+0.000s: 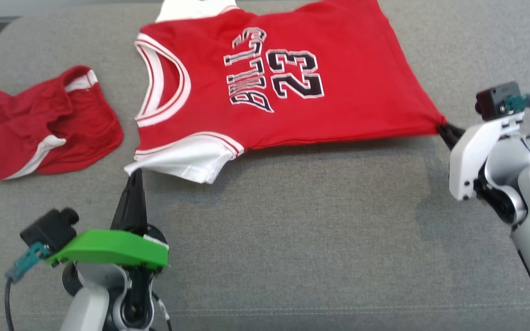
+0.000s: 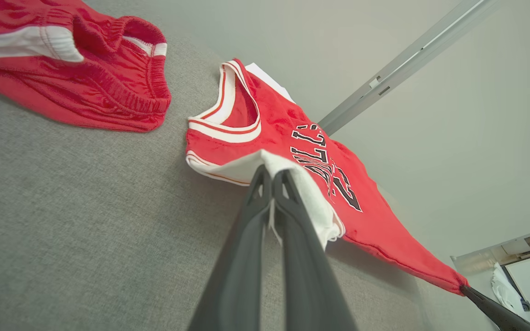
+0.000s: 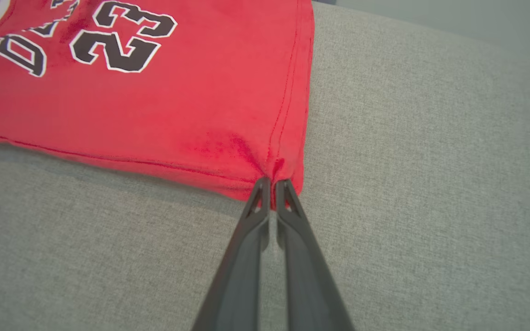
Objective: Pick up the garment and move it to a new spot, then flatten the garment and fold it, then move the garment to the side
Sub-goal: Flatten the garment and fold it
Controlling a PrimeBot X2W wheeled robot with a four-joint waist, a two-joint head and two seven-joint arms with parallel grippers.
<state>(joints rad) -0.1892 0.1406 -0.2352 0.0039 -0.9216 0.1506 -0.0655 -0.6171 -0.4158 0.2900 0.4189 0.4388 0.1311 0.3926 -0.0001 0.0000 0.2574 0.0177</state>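
Cushion [image 1: 302, 239], grey woven fabric, runs under both sets of jaws. Red "Bulls 23" jersey [image 1: 329, 105] lies print-up on it, pulled taut between the two sets of tips. Red shorts [image 1: 44, 124] with white trim lie crumpled beyond the left jaws and off to their outer side. They are near the jersey's collar but apart from it, with a strip of cushion between. Left gripper [image 1: 134, 179]: jaws pressed together, pinching the edge of the jersey's white sleeve. Right gripper [image 1: 445, 131]: jaws pressed together, pinching the jersey's bottom hem corner, which bunches at the tips.
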